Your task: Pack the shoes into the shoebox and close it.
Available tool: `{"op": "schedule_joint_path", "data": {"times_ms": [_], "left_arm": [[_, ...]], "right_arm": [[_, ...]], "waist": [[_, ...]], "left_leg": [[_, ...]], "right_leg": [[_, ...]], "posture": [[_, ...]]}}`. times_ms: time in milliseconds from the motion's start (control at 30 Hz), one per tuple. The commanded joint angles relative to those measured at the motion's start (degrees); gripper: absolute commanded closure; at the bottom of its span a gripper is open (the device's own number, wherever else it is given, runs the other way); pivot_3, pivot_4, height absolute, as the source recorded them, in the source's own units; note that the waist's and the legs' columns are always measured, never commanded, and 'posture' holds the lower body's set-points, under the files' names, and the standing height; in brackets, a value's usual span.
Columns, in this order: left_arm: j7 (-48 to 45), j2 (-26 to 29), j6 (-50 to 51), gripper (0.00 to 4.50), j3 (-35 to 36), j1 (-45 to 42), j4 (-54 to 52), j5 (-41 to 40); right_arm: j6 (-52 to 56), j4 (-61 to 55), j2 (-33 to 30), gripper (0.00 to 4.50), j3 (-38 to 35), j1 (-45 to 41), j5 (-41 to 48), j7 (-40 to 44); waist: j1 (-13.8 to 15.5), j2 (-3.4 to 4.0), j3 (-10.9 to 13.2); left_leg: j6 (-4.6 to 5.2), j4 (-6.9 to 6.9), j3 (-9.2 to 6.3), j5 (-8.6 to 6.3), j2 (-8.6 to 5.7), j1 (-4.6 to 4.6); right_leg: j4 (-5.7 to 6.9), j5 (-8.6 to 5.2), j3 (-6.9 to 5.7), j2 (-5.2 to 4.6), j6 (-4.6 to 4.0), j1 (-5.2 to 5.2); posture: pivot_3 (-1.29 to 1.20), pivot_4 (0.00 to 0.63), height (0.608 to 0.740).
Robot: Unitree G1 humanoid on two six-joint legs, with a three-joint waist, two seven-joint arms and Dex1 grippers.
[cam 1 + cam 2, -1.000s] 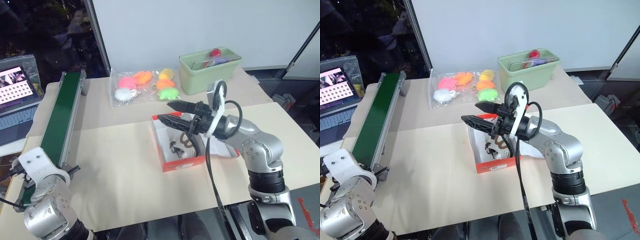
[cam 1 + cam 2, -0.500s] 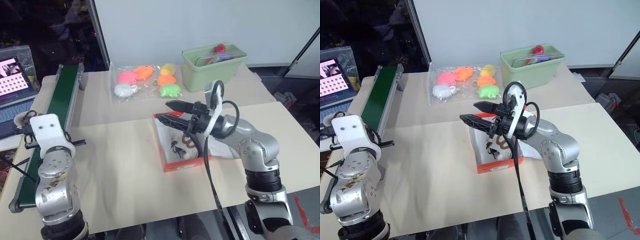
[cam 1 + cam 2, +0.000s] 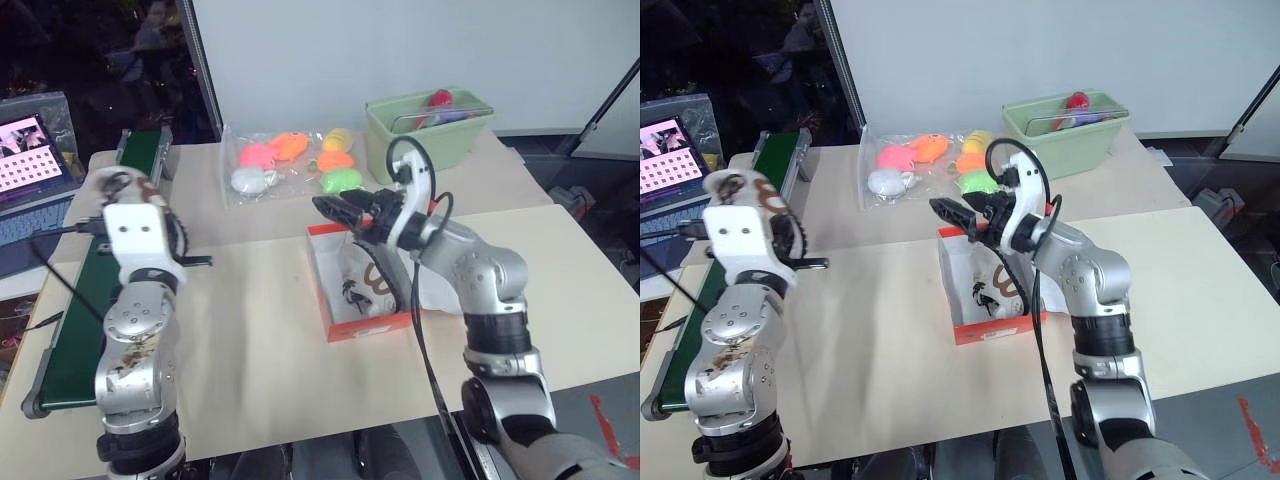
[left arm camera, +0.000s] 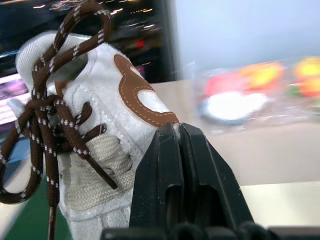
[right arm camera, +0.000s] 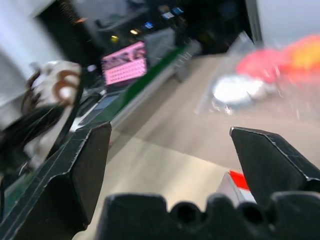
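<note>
Over desk (image 3: 250, 330), left fingers (image 4: 180, 150) pinch white shoe (image 4: 95, 130), brown laces dangling; right fingers (image 5: 75, 165) spread wide above open red shoebox (image 3: 365, 328) holding second shoe (image 3: 370, 290).

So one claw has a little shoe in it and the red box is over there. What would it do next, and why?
Probably carry it rightward toward the red-orange cardboard shoebox. The left claw is shut on a small white shoe with brown laces, held up above the green conveyor belt's end, well left of the box. One shoe already lies inside, and the open right claw hovers at the box's far edge.
</note>
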Motion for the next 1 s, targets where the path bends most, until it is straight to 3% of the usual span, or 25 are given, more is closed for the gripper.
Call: {"op": "schedule_joint_path", "data": {"times_ms": [33, 333, 567, 1000], "left_arm": [[-3.32, 1.82, -3.14, 4.46, -2.22, -0.06, -1.35, -1.2], [-9.26, 3.05, -6.56, 4.46, -6.9, -2.39, 2.54, -4.36], [-13.52, 3.29, -10.51, 4.46, -10.42, -5.06, 4.32, -6.35], [-14.13, 3.62, -10.31, 4.46, -10.99, -3.58, 3.27, -7.19]], "right_arm": [[6.58, 7.11, 1.72, 0.0, -7.9, -7.97, 6.13, -6.38], [13.49, 20.66, 3.21, 0.0, -8.34, -17.73, 5.42, -5.66], [16.36, 23.15, 4.89, 0.0, -3.71, -18.01, 3.32, -0.83], [12.8, 29.29, 5.66, 0.0, -7.52, -21.84, 2.58, 0.93]], "waist": [[-0.09, 0.01, 0.0], [-0.55, 0.02, 0.0], [-0.9, 0.02, 0.0], [-0.79, 0.03, 0.0]], "left_leg": [[0.0, 0.0, -0.02, 0.0, 0.0, -0.07], [0.08, 0.01, 0.01, -0.03, 0.02, -0.41], [0.08, 0.07, 0.03, -0.02, 0.03, -0.42], [0.08, 0.23, 0.02, -0.03, 0.06, -0.44]], "right_leg": [[0.05, 0.01, -0.02, 0.0, -0.01, -0.02], [0.08, 0.02, -0.08, 0.02, -0.01, -0.25], [0.17, 0.03, -0.06, 0.04, -0.01, -0.29], [0.3, 0.03, -0.06, 0.09, -0.01, -0.32]], "posture": [[0.0, 0.15, 0.74], [0.0, 0.15, 0.74], [0.0, 0.15, 0.74], [0.0, 0.15, 0.74]]}}
